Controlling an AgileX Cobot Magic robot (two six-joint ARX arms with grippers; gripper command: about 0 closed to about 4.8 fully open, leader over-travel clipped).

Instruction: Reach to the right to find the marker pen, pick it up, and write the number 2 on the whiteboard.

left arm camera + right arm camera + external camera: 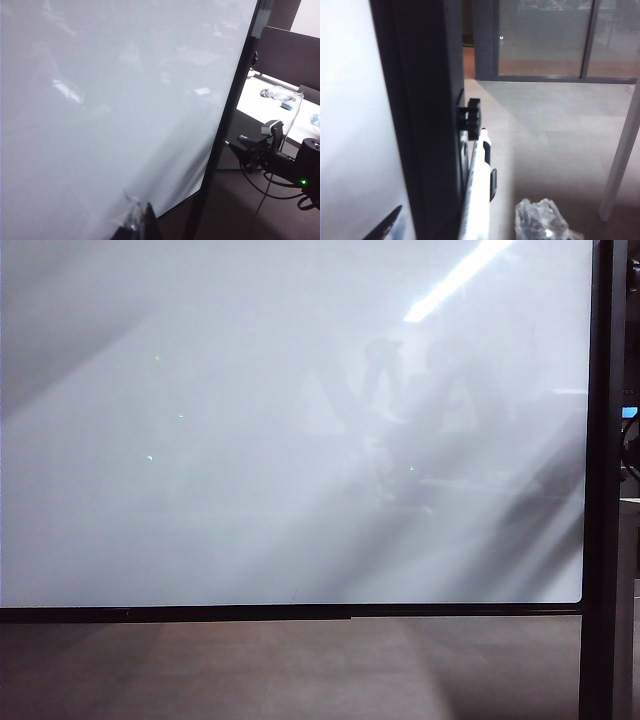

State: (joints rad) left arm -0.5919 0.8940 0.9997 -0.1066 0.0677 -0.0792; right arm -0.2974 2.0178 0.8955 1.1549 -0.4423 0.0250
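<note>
The whiteboard [280, 430] fills the exterior view, glossy white, with a dark lower edge and a dark frame post [605, 480] on its right. No number 2 is in view on it, and neither gripper shows there. The marker pen [477, 190], white-bodied with a dark clip, stands along the side of the post [427, 125] below a black bracket [470, 116]. My right gripper [465, 225] is open: its dark finger is on the board side and its clear-wrapped finger [540, 220] beyond the pen. My left gripper [140, 222] faces the whiteboard [110, 100] near its lower corner, fingertips together, nothing between them.
In the left wrist view the right arm [280, 160] reaches toward the post from beside a white table [280, 107] with small items. The right wrist view shows grey floor, glass doors [545, 40] behind, and a white table leg [620, 160].
</note>
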